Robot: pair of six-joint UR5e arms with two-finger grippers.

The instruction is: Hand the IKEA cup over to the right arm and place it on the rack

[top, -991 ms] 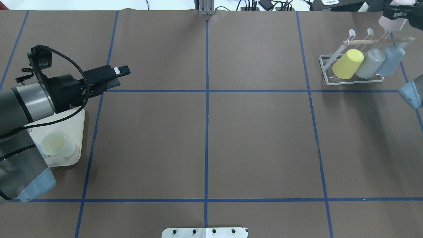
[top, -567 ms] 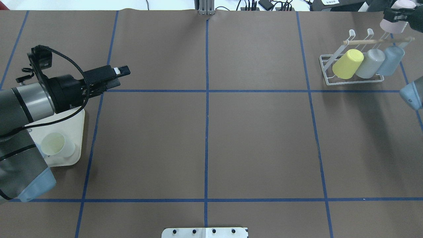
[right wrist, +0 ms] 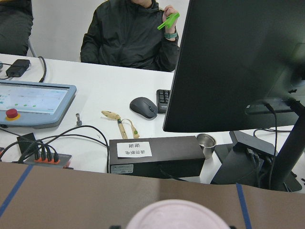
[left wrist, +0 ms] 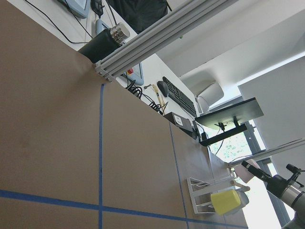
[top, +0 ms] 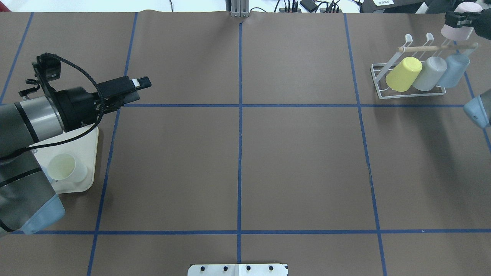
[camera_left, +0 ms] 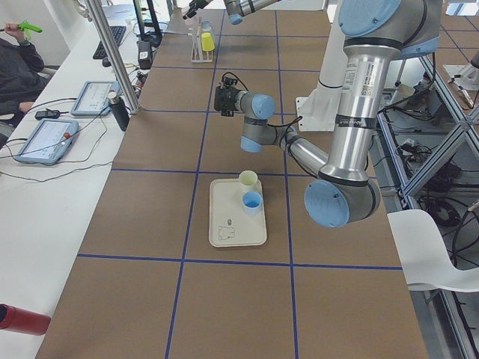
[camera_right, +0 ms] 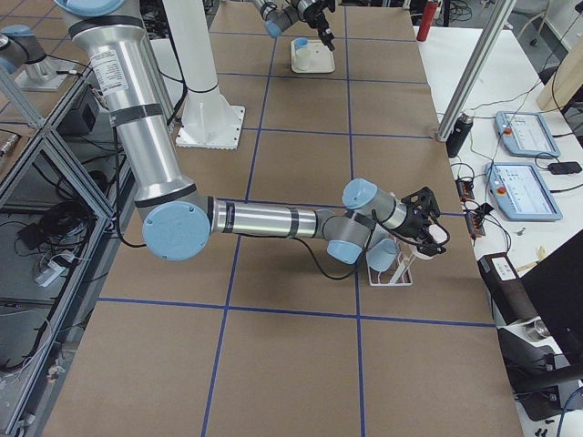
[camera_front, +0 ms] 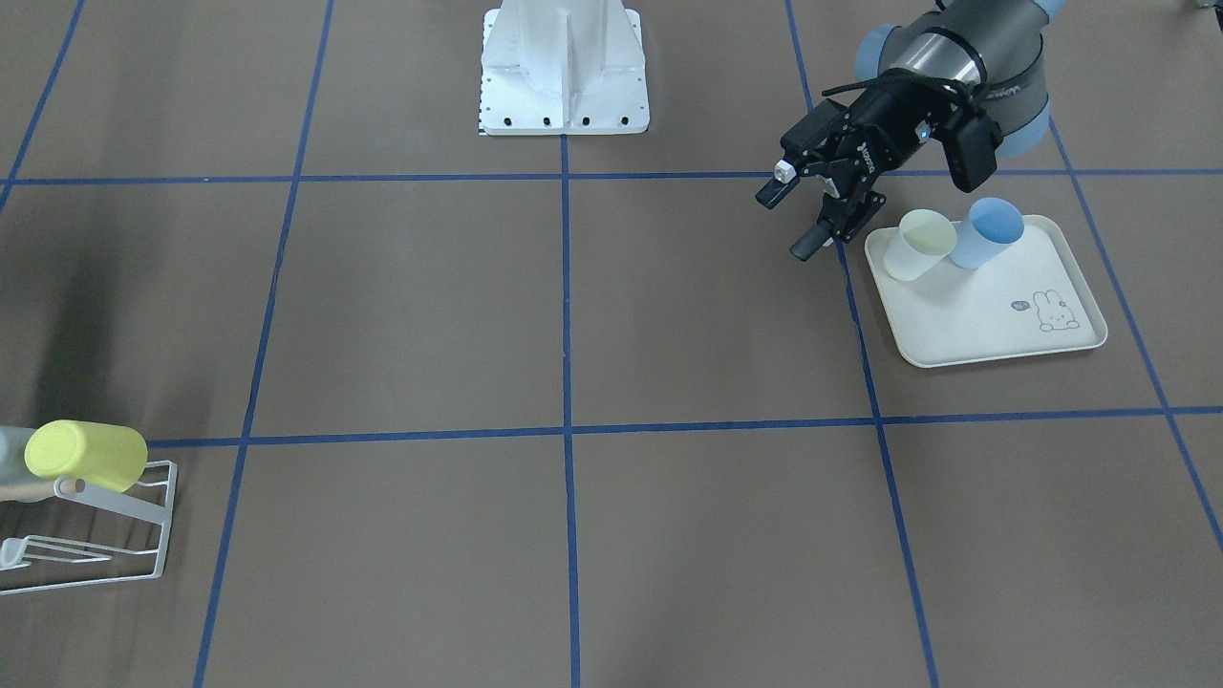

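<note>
The IKEA cup [top: 455, 31] in play is pale pink and hangs tilted just beyond the right end of the rack's wooden dowel. My right gripper [top: 460, 21] is around it, and its rim [right wrist: 176, 215] fills the bottom of the right wrist view. The white wire rack [top: 383, 82] holds a yellow cup [top: 403, 74], a grey cup [top: 430, 73] and a blue cup [top: 453, 70] on its prongs. Far across the table, my left gripper [camera_front: 786, 224] is open and empty beside the tray.
A cream tray [camera_front: 994, 320] with a rabbit drawing carries a cream cup [camera_front: 919, 244] and a blue cup [camera_front: 990, 232]. A white base plate [camera_front: 564, 105] sits at the robot's edge. Operators' desks with monitor and tablets lie behind the rack.
The right gripper has lowered the pink cup slightly and tilted it a little near the dowel's end. The left arm has barely moved.
</note>
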